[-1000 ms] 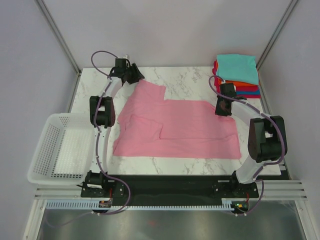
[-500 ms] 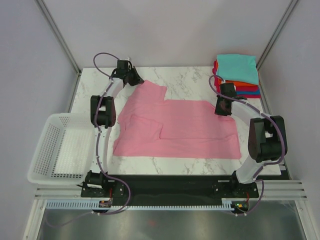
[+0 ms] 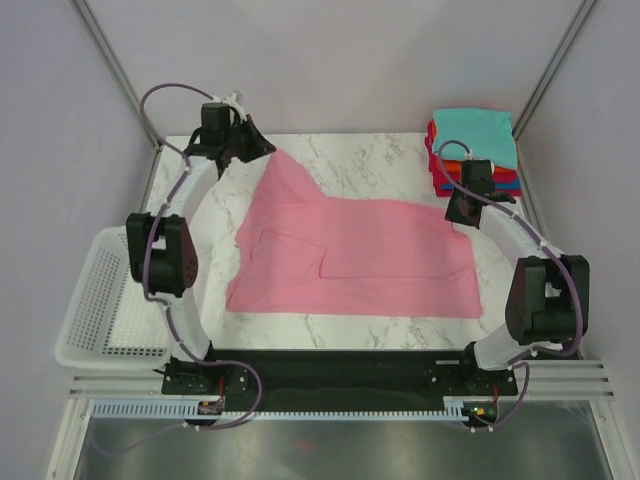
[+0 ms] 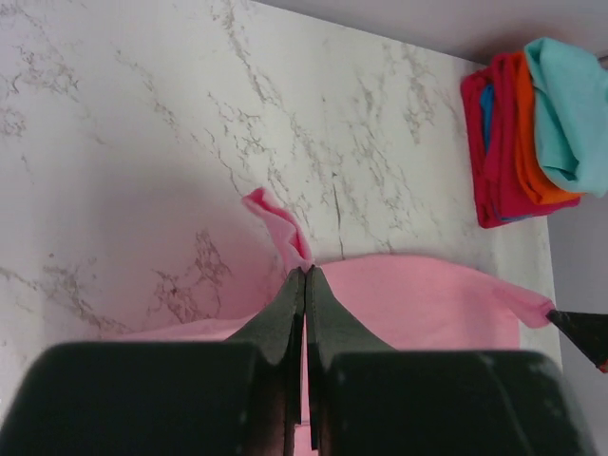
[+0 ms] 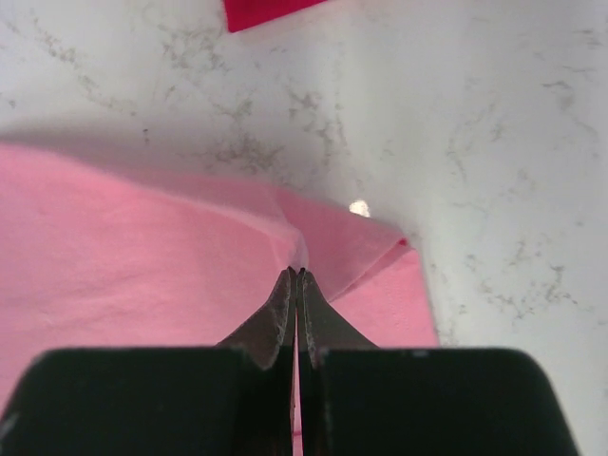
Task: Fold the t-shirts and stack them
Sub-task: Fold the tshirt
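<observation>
Left gripper (image 3: 266, 150): jaws pressed fully together, at about 11 o'clock on the table (image 3: 370, 155) in the top view. In its wrist view the gripper (image 4: 306, 275) nips a raised peak of the pink shirt (image 4: 418, 294). A small flap of cloth pokes out just beyond the tips.

Basket (image 3: 100, 300): white mesh, at 8 o'clock, hanging off the left edge of the table. We see nothing pink in it.

Pink shirt (image 3: 370, 250): spread over the middle of the table, near hem flat and running toward 6 o'clock. Its far-left corner is drawn up to the left gripper at 11 o'clock. Its far-right corner meets the right gripper at 2 o'clock. A folded-in panel shows on its left half.

Right gripper (image 3: 457, 216): jaws likewise shut tight. In its wrist view the gripper (image 5: 297, 275) clamps a pinched ridge of the pink shirt (image 5: 114, 247). The cloth wrinkles up to the tips, with a folded corner just to their right.

Stack (image 3: 477, 150): folded shirts at 1 o'clock, in the far-right corner of the table and apart from the pink shirt. The teal shirt (image 3: 475, 130) lies on top, with orange, blue and red edges below it. The left wrist view shows the same stack (image 4: 532, 123) at its upper right. A red edge of the stack (image 5: 266, 9) sits at the top of the right wrist view.
</observation>
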Robot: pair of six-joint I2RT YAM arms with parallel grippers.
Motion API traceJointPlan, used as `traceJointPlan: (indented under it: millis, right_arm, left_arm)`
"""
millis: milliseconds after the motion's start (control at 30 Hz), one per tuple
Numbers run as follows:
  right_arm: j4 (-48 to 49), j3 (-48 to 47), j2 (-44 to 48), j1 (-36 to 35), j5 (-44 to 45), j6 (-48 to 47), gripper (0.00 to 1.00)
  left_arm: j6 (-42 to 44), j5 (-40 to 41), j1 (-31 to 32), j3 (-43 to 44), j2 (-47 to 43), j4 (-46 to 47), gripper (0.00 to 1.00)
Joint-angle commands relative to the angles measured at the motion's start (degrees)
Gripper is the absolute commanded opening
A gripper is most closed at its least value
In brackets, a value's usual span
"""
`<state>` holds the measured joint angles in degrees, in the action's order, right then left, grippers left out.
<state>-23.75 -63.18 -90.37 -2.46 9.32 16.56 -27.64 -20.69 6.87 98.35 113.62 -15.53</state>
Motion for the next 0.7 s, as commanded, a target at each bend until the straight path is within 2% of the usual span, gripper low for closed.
traceJointPlan:
  millis: [0,167,367,567,667]
  right_arm:
    - [0.2,2.3,3.8,4.0,2.4,-1.6,0.0]
    - [0.6,5.3,5.7,5.7,3.3,-0.6,0.0]
    - [0.7,9.7,9.1,8.3,3.5,1.1,0.0]
    - [0.5,12.6,12.9,8.6,1.6,2.3,0.0]
    - [0.1,13.8,14.9,8.6,0.3,2.6,0.0]
  left_arm:
    - [2.5,-1.9,0.0,-8.9,-11.2,2.5,0.02]
    - [3.6,-1.5,0.0,-22.9,-24.4,2.6,0.02]
    - [5.0,0.0,0.0,-35.6,-38.4,0.0,0.02]
    - [5.9,2.5,0.0,-43.2,-49.8,-3.4,0.02]
    - [6.0,3.0,0.0,-45.0,-52.5,-5.6,0.02]
